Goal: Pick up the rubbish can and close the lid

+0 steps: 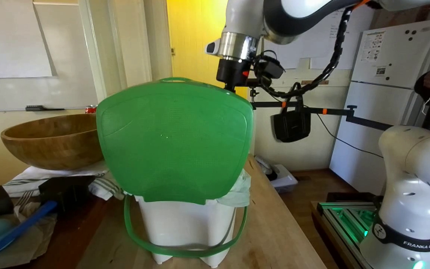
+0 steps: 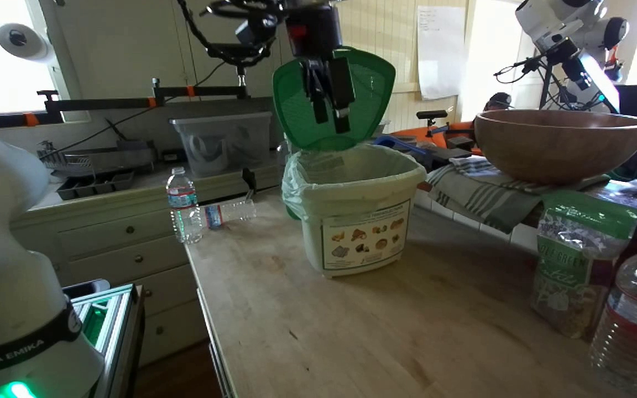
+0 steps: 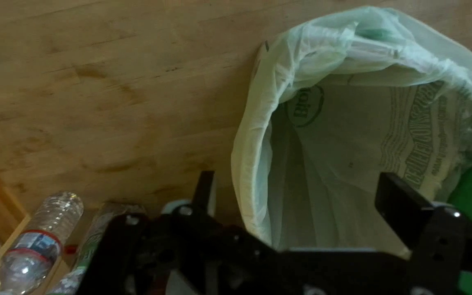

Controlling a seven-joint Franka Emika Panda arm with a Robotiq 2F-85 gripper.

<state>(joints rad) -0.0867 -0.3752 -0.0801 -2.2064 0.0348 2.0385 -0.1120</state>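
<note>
Rubbish can [image 2: 354, 226] upright on the bench [image 2: 396, 337], lid [image 1: 175, 142] raised, not closed. End effector [image 3: 296, 177] hangs above the can's rim, jaws parted wide, holding nothing. Judged: can light, stiff; lid thin, smooth, best pushed at its free upper edge; end effector probably in its closing path. Loose liner [image 3: 355, 135] may snag. In an exterior view, wooden bowl [image 2: 562, 146] right, upright bottle [image 2: 183, 207] left, both well apart.

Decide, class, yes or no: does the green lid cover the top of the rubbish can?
No, in an exterior view the green lid stands raised, leaving the rubbish can open at the top.
</note>
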